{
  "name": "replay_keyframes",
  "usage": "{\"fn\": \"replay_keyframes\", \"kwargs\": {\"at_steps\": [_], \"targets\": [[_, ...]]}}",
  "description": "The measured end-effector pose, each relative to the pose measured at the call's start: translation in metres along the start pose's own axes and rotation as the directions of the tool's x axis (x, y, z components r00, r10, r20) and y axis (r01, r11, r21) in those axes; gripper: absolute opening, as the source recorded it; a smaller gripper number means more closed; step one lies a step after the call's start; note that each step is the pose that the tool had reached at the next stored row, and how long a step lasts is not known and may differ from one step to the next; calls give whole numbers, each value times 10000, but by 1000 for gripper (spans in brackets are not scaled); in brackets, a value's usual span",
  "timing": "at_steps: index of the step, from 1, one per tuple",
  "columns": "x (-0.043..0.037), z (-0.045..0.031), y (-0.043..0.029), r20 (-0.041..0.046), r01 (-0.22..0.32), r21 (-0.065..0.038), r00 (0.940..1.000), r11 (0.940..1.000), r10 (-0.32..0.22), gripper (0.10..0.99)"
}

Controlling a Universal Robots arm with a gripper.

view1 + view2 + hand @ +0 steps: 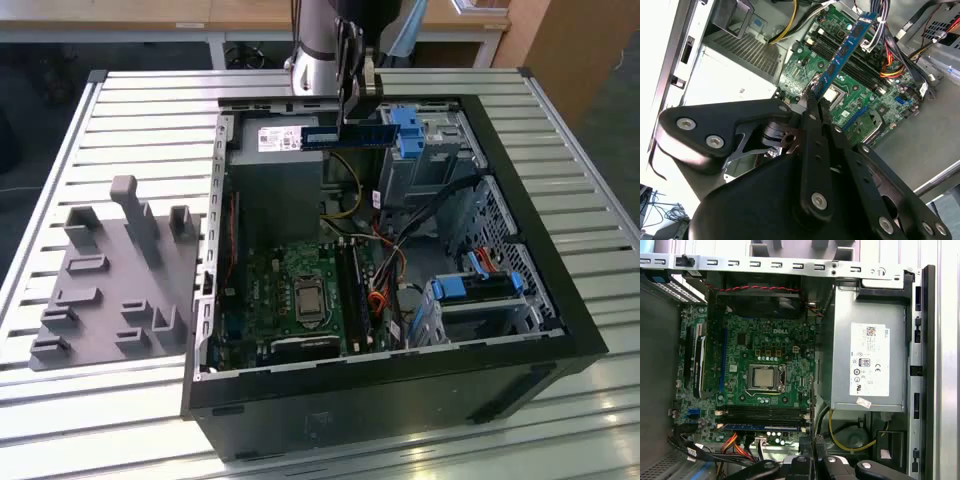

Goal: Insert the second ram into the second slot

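Observation:
My gripper (350,118) hangs over the far side of the open computer case, shut on the second ram (340,136), a long dark-blue stick with a white label. The stick lies level above the open case, beside the power supply. In the second wrist view the fingertips (809,100) pinch the ram (845,47) near its middle, and one half reaches out over the motherboard. In the first wrist view the ram (762,427) shows edge-on beside the dark memory slots (762,413). The slots (350,285) run beside the processor socket (308,297), well below the stick. I cannot tell which one is the second slot.
A grey power supply (275,170) fills the case's far corner. Blue drive-bay latches (408,130) and a lower drive cage (480,285) stand on the exterior view's right, with cable bundles (385,290) near the slots. A grey fixture plate (110,280) lies outside the case on the slatted table.

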State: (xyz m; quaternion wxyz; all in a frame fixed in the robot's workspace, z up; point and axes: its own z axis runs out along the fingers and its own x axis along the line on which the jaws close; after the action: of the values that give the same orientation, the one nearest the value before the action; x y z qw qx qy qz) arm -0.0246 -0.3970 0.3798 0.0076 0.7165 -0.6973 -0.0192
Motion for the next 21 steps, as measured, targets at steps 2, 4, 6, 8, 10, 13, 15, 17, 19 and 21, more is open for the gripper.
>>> {"fn": "replay_keyframes", "kwargs": {"at_steps": [2, 4, 6, 8, 10, 13, 15, 17, 19, 21], "targets": [[0, 0, 0, 0, 0, 0, 10000, 10000, 0, 137], [0, 0, 0, 0, 0, 0, 10000, 10000, 0, 137], [3, 0, 1, -1, -1, 0, 10000, 10000, 1, 137], [11, -1, 1, -1, 0, 0, 10000, 10000, 0, 137], [19, -1, 1, -1, 0, 0, 10000, 10000, 0, 137], [34, -1, 1, 0, 0, 0, 10000, 10000, 0, 137], [45, -1, 1, 0, 0, 0, 10000, 10000, 0, 137], [59, -1, 2, 0, 0, 0, 10000, 10000, 0, 137], [74, -1, 2, 0, 0, 0, 10000, 10000, 0, 137], [92, -1, 3, 0, 0, 0, 10000, 10000, 0, 137]]}}
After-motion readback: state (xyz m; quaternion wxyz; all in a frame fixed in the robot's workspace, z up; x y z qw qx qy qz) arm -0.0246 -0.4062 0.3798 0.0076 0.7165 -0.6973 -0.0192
